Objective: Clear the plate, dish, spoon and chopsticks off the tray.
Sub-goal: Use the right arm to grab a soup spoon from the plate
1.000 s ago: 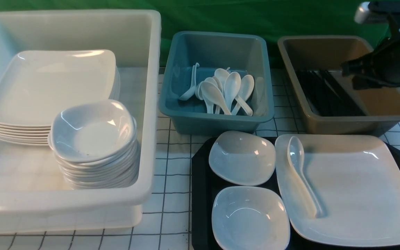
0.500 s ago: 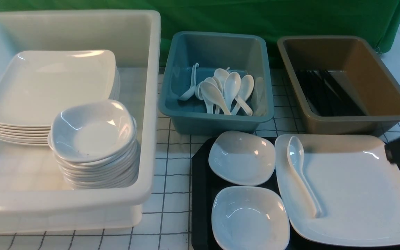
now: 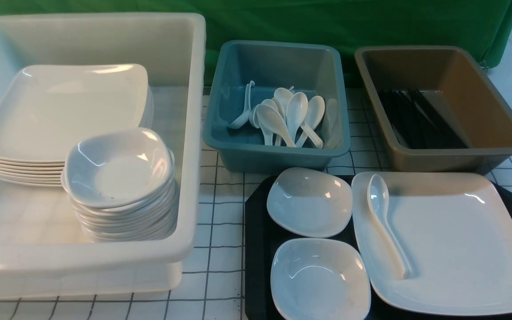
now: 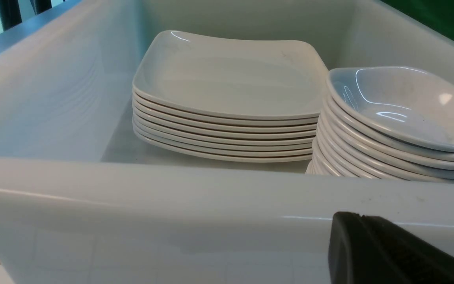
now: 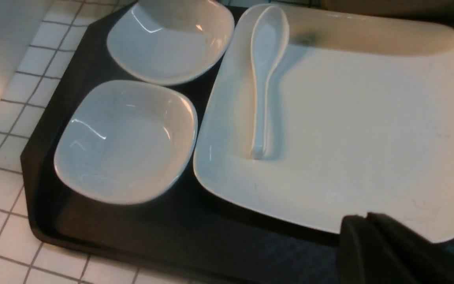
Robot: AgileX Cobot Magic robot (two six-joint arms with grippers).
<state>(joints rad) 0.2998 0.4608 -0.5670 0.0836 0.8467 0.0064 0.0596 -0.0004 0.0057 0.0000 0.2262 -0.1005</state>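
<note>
Of my right gripper (image 5: 388,252) I see only one black finger, but it is closed. It shows by the near rim of the plate (image 5: 349,130). The plate fills the right part of the tray (image 5: 140,232). The spoon (image 5: 264,75) lies in the plate along its left rim, bowl up. Its long axis runs near to far, with the bowl pointing away toward the tubs and the handle end toward me. Left of the plate two dishes sit on the tray, the near dish (image 5: 126,142) and the far dish (image 5: 172,39), close together and both just beside the plate's rim. Beyond the tray stand a blue tub (image 3: 278,153) of spoons (image 3: 289,118) and a brown tub (image 3: 460,155) holding the chopsticks (image 3: 420,120), which lie roughly near to far. My left gripper (image 4: 388,252) also shows one finger only, but it is closed too. It hangs outside the wall of the white tub (image 4: 172,205), which holds a plate stack (image 4: 227,130) and a dish stack (image 4: 369,154).
</note>
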